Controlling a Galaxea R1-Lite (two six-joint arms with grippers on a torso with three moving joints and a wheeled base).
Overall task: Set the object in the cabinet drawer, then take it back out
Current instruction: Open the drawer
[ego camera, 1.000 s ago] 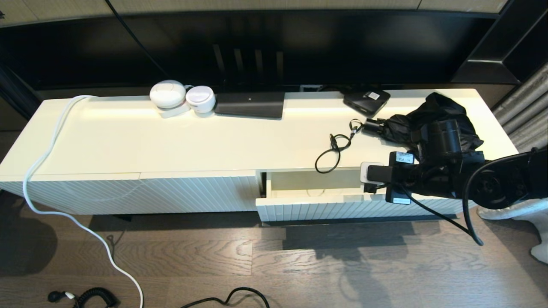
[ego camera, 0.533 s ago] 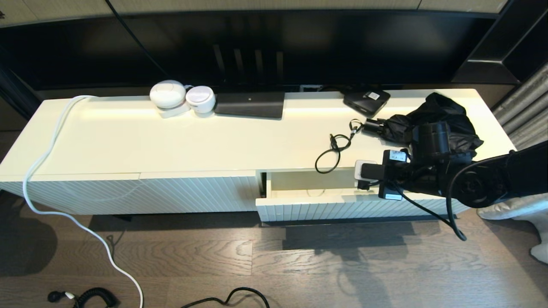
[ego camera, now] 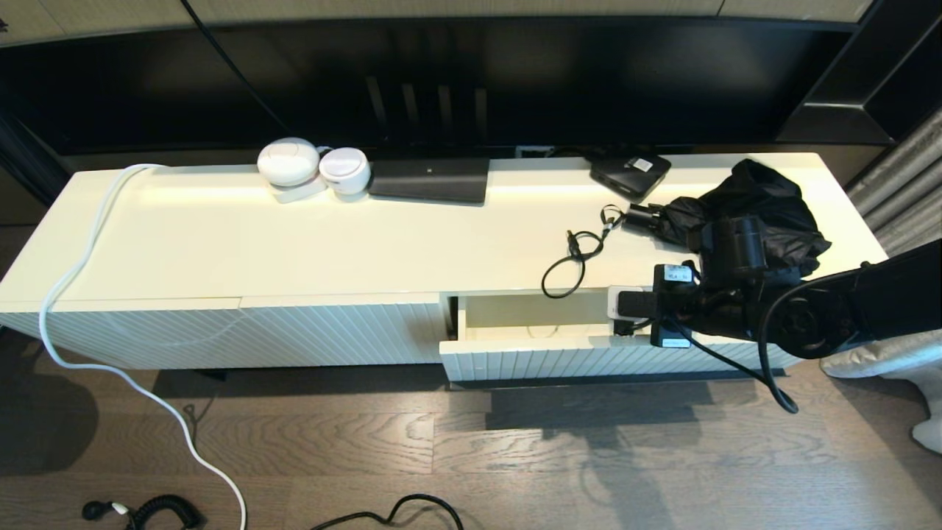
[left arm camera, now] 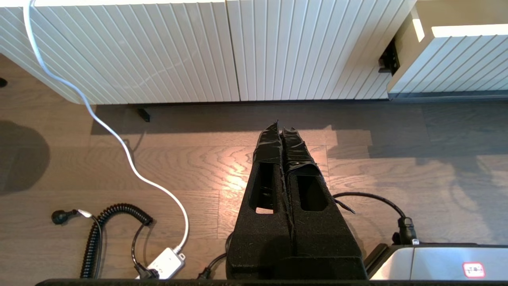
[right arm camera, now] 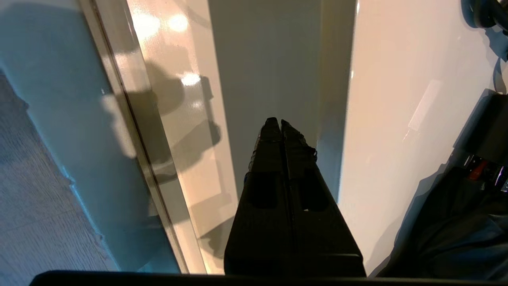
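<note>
Drawer first: the cabinet drawer [ego camera: 589,346] stood pulled partway out at about five o'clock of the cabinet's surface [ego camera: 331,243], its glossy cream inside showing bare where I could see it, which I read as the object not yet being in there. What the object was I could not settle; the likeliest candidates lay at two o'clock on the surface, a bundled black cloth [ego camera: 758,199] with a loose black cable [ego camera: 574,261] trailing to its nine o'clock side.

My right tool [ego camera: 617,305] hung over the drawer's open gap near its middle, fingers pressed fully together and gripping nothing. With the fingers shut, I judged it placed there for working the drawer, not for carrying anything.

My left tool [left arm camera: 281,131] was parked low over the wooden floor [left arm camera: 158,167] in front of the vertically ribbed panel [left arm camera: 139,51], also pinched tight and empty, kept clear so the right arm had room
</note>
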